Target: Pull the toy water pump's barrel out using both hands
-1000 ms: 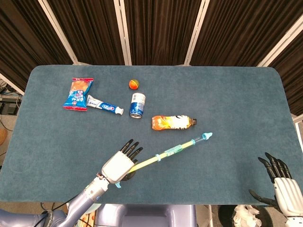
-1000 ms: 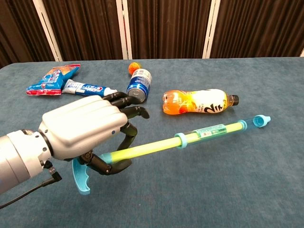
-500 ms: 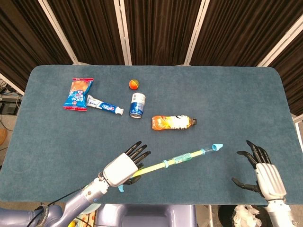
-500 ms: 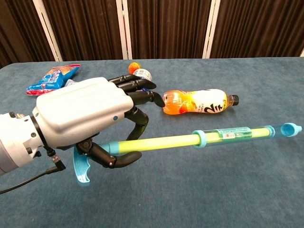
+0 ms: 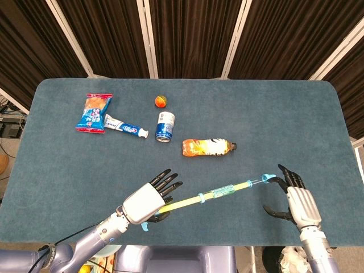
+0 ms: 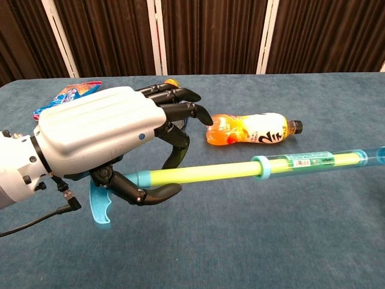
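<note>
The toy water pump (image 5: 219, 191) has a yellow rod (image 6: 204, 174), a clear barrel (image 6: 319, 159) and a blue handle (image 6: 98, 208). It hangs above the table near the front edge, running from lower left to right. My left hand (image 5: 145, 202) grips the rod just ahead of the handle, thumb underneath, the other fingers spread; the chest view shows this left hand (image 6: 99, 139) close up. My right hand (image 5: 297, 200) is open beside the barrel's blue tip (image 5: 266, 179), fingers spread and one fingertip very near it. The chest view does not show the right hand.
An orange drink bottle (image 5: 207, 147) lies behind the pump. Further back left are a blue can (image 5: 165, 125), a toothpaste tube (image 5: 125, 128), a snack bag (image 5: 94, 112) and a small ball (image 5: 161, 101). The table's front edge (image 5: 227, 244) runs just below both hands.
The left hand has swung the pump's tip rightward and nearer, raising it. The right hand has come in from the lower right up to the barrel's tip.
</note>
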